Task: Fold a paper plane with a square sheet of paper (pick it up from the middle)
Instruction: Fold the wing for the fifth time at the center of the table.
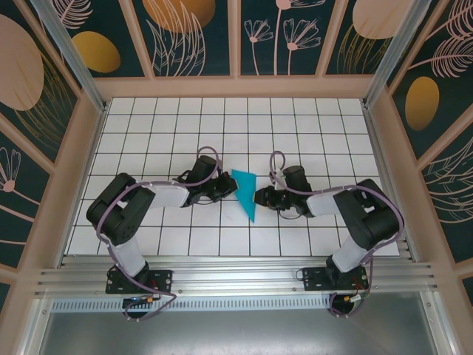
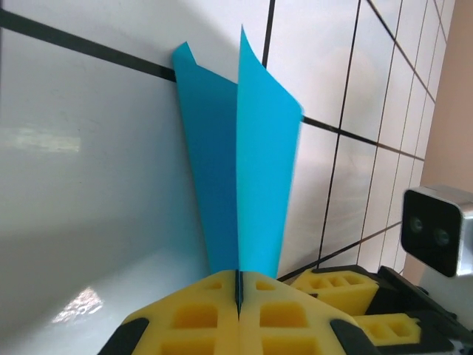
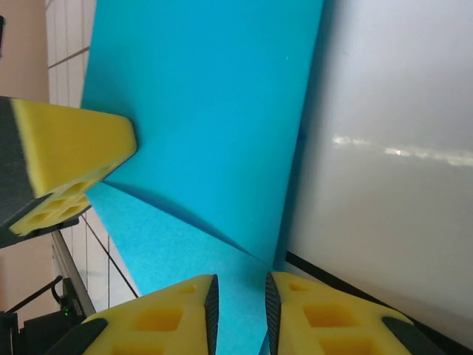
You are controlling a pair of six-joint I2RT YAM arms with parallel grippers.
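Observation:
The square sheet of paper is folded into a narrow, pointed teal paper plane that lies between the two arms at mid-table, its tip toward the near edge. My left gripper is shut on its centre crease. In the left wrist view the two wings rise in a V from the closed jaws of that gripper. My right gripper sits at the plane's other side. Its jaws stand a little apart over the teal sheet, so the right gripper is open. A left fingertip touches the paper's left part.
The white tiled table with black grid lines is ringed by wooden walls. An aluminium rail runs along the near edge by the arm bases. The right arm's fingers and camera crowd close to the left gripper.

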